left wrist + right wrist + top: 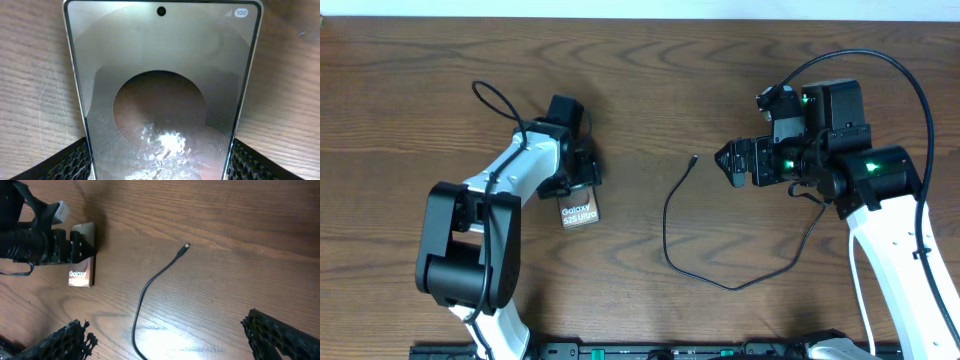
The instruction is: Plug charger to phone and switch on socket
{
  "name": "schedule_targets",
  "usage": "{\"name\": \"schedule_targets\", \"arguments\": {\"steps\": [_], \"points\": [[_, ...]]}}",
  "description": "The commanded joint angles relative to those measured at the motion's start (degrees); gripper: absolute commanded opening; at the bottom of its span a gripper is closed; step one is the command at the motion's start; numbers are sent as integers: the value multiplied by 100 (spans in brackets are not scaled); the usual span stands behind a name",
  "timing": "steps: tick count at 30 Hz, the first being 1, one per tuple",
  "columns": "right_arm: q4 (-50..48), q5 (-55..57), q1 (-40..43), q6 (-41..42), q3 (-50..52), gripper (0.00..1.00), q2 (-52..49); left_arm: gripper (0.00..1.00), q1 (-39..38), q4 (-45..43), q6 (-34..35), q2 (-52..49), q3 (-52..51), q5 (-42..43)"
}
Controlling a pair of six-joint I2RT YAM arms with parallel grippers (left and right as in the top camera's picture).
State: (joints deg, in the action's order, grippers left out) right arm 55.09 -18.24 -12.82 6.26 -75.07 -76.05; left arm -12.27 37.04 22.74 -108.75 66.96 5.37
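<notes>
The phone lies flat on the wooden table at centre left, with its "Galaxy S25 Ultra" text showing. My left gripper is opening at its far end. In the left wrist view the phone fills the frame and the left gripper's fingers are at both silver edges. The charger is a thin black cable curving across the table, with its plug lying free. My right gripper is open and empty just right of the plug. In the right wrist view the cable runs between the right gripper's open fingers. The socket is out of view.
In the right wrist view the phone and the left arm sit at the far left. The charger's other end runs under the right arm. A black rail lines the table's front edge.
</notes>
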Motion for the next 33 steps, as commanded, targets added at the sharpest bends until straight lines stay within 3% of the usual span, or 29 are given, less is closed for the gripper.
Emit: {"name": "schedule_targets", "arguments": {"steps": [1,9,20,25,31,33], "points": [[0,-35,2,-52,-122,99,0,84,-4,-15,52,125,-125,-92],[-2,-35,2,-52,-122,99,0,91,-4,-87,50,125,-304,-90],[-20,-35,2,-55,-122,99,0,91,-20,-9,52,125,-564,-90],[-24,-35,2,-52,-122,99,0,78,-181,-83,52,125,-713,-4],[-2,-35,2,-52,-122,99,0,77,-380,-267,52,125,-713,-94],[2,-35,2,-55,-122,99,0,71,-376,-267,50,125,-713,-120]]}}
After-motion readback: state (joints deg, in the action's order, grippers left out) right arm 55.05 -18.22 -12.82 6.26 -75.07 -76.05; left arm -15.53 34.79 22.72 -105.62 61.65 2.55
